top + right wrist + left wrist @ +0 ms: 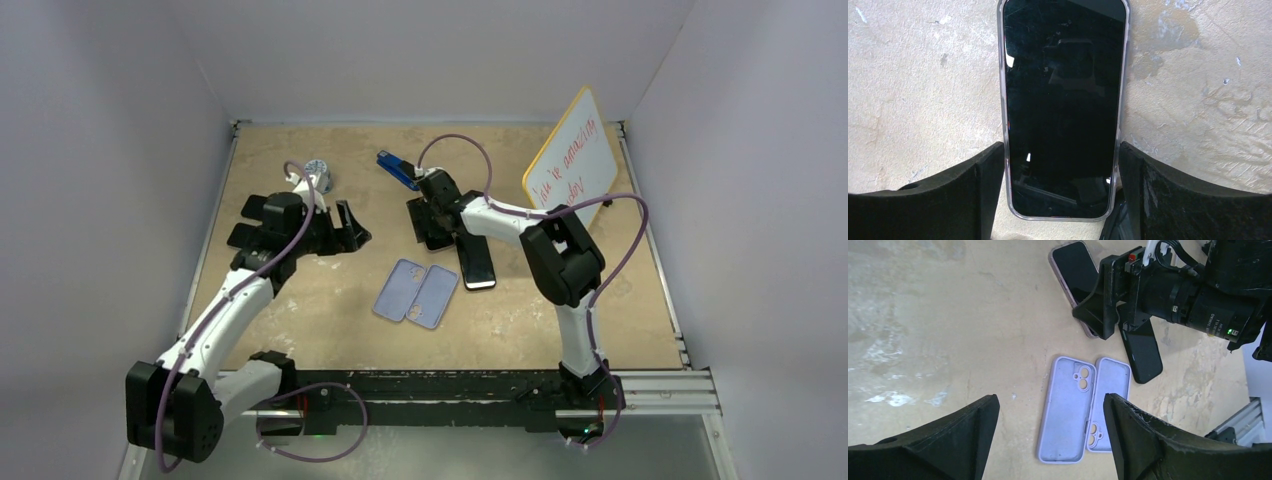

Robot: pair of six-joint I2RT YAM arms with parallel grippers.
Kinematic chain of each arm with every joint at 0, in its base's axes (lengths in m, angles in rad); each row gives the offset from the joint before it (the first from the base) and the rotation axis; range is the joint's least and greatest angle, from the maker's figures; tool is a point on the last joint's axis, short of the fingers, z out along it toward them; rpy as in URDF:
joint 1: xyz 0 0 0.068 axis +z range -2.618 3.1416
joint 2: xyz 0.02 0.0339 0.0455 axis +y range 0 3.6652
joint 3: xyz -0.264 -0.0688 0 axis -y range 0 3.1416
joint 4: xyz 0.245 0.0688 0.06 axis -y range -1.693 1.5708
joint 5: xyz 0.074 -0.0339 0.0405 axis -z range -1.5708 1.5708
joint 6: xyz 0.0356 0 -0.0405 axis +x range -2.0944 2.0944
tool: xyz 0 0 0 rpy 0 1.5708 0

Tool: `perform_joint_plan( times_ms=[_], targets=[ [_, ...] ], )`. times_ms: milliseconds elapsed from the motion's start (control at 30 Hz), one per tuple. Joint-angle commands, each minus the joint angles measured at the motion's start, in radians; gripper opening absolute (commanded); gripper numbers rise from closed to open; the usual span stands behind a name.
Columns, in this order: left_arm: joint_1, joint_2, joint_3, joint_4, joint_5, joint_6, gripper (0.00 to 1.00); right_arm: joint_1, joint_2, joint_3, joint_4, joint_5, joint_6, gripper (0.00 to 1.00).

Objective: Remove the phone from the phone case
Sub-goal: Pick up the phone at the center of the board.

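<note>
A black-screened phone [1063,100] lies face up on the table inside a clear phone case [1002,100]. My right gripper [1060,147] straddles its near end, one finger pressed against each long edge of the case. From above, that gripper [425,225] sits low over the phone [432,238] at mid-table. The left wrist view shows the same phone [1075,270] partly hidden by the right gripper. My left gripper [1050,405] hangs open above the table with nothing between its fingers; from above the left gripper [350,228] is left of the phone.
Two empty lilac cases [400,288] [433,296] lie side by side near the middle. A second bare black phone [478,265] lies just right of the cased one. A blue object [397,168], a small roll [318,170] and a tilted whiteboard [572,155] stand further back.
</note>
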Motion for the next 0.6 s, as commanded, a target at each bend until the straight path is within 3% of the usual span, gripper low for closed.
perform_joint_plan(
  times_ms=[0,100,367,567],
  targets=[
    [-0.023,0.026,-0.054,0.191,0.014,-0.129,0.79,0.015,0.023,0.005,0.021,-0.056,-0.013,0.8],
    [-0.025,0.044,-0.096,0.286,0.008,-0.185,0.79,0.016,0.013,-0.004,0.054,-0.124,-0.011,0.72],
    [-0.027,0.105,-0.168,0.457,-0.018,-0.288,0.79,0.016,-0.02,-0.014,0.13,-0.317,0.03,0.39],
    [-0.027,0.206,-0.193,0.58,-0.043,-0.377,0.79,0.016,-0.05,-0.049,0.232,-0.434,0.079,0.27]
  ],
)
